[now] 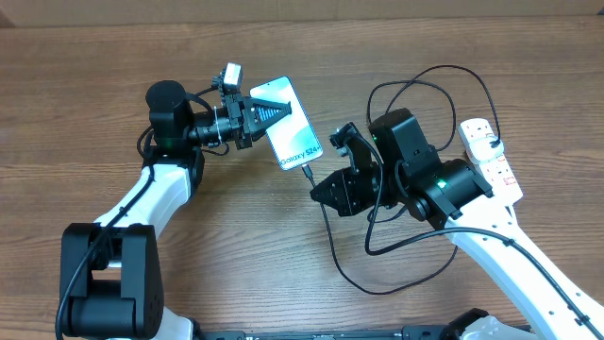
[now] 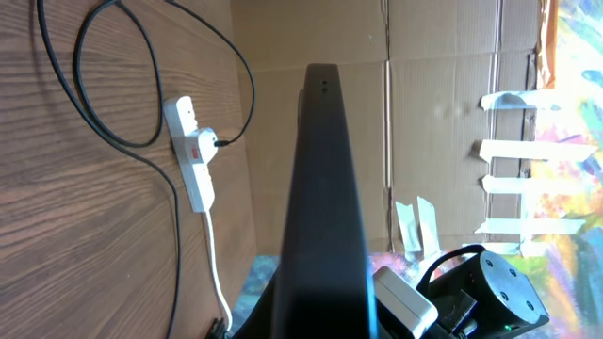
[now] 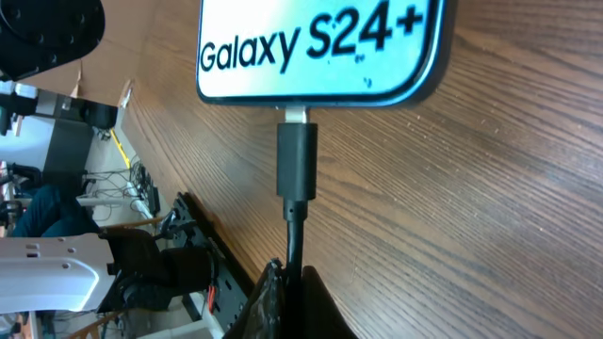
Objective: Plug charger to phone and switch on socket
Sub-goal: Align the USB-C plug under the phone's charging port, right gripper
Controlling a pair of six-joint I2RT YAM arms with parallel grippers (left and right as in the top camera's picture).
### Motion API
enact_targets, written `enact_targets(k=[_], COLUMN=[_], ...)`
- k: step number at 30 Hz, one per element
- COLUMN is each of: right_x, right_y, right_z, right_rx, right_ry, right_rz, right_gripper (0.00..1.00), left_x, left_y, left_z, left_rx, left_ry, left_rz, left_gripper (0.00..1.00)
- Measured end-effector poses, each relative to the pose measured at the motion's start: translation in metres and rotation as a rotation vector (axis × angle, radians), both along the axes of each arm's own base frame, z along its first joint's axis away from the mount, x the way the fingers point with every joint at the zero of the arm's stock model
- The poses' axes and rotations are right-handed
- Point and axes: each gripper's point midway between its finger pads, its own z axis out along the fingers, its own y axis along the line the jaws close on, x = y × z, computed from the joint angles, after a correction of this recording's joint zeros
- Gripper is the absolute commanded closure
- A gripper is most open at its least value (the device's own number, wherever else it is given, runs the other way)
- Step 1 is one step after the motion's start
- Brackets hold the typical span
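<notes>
Connector of thin black charger cable (image 3: 297,160) meets port of slim teal-screen phone (image 3: 320,47). R end effector (image 3: 287,297) clamped on cable; L end effector (image 1: 285,111) closed, tips on screen.

The right arm (image 1: 451,185) hides part of the socket (image 1: 492,151), its switches too small to read

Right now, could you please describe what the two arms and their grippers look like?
Both arms have white rounded links joined by black cylindrical joints, with thin black cables along them. The left arm has a boxy black base; the right arm shows a small green light. The left gripper and right gripper are black, with tapering fingers.
</notes>
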Motion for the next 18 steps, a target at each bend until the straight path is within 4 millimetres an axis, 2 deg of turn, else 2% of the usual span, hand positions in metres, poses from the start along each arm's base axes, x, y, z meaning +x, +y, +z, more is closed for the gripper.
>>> enact_targets(k=[18], right_x=[-0.0019], right_y=[-0.0011], right_z=[-0.0016], right_rx=[-0.007], right_ry=[0.011], right_rz=[0.0], right_gripper=[0.96], left_x=[0.001], left_y=[0.002], left_z=[-0.0001], left_rx=[0.014], left_ry=[-0.058], left_rz=[0.003], left_gripper=[0.96])
